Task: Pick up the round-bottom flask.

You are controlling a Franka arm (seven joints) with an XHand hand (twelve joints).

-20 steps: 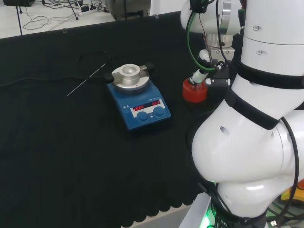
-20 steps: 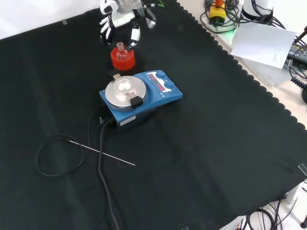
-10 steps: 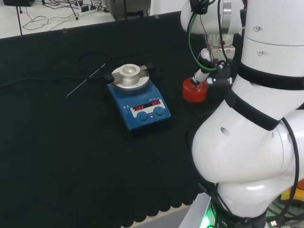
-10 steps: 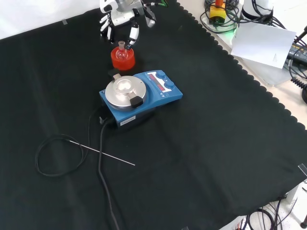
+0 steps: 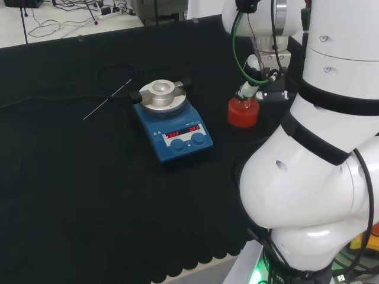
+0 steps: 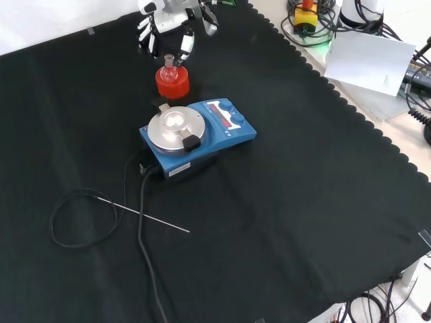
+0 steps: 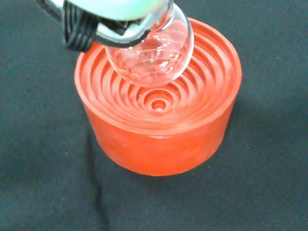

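A small clear round-bottom flask (image 7: pixel 151 53) hangs just above the red ribbed stand (image 7: pixel 159 120), its bulb off the stand's centre rings. The hand (image 7: pixel 96 24) has black-and-white fingers curled round the flask's neck. In the front view the hand (image 6: pixel 168 27) comes in from the top, with the flask (image 6: pixel 168 67) below it and the red stand (image 6: pixel 172 82) under that. In the head view the hand (image 5: pixel 256 80) stands over the red stand (image 5: pixel 243 112), just left of the arm's links.
A blue hotplate stirrer (image 6: pixel 195 131) with a round metal top sits in front of the stand in the front view. A thin rod (image 6: pixel 145 215) and a looped black cable (image 6: pixel 74 219) lie nearer the camera. The arm's white links (image 5: pixel 320 148) stand at the head view's right.
The hand has closed on the flask's neck and risen a little. The flask has come up off the red stand.
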